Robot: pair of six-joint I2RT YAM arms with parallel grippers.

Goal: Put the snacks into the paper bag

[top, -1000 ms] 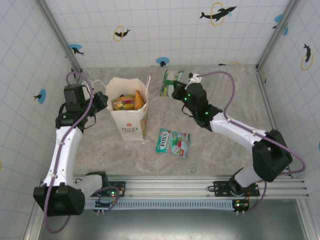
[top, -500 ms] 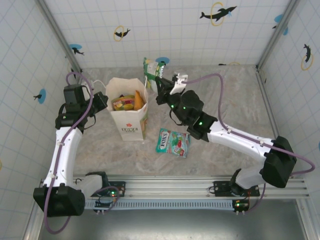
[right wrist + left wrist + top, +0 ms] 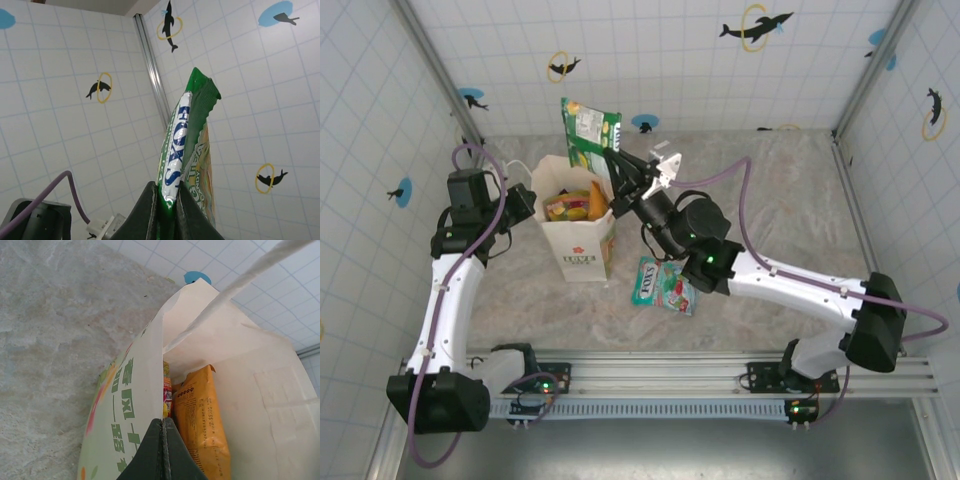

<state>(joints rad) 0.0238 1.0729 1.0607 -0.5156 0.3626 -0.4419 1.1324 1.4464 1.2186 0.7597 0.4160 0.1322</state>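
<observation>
Green packet (image 3: 588, 125) upright in tight-closed right pincer (image 3: 613, 165), long axis vertical.

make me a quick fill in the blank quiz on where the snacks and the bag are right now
A teal packet lies on the ___ beside the paper bag. The green packet is held up in the ___ by the right tool. The left tool is shut on the rim of the paper ___, with an orange packet just inside. Missing: table; air; bag.

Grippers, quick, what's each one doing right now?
Left gripper: closed, pinching the paper bag wall.
Right gripper: closed on the green snack packet.
</observation>
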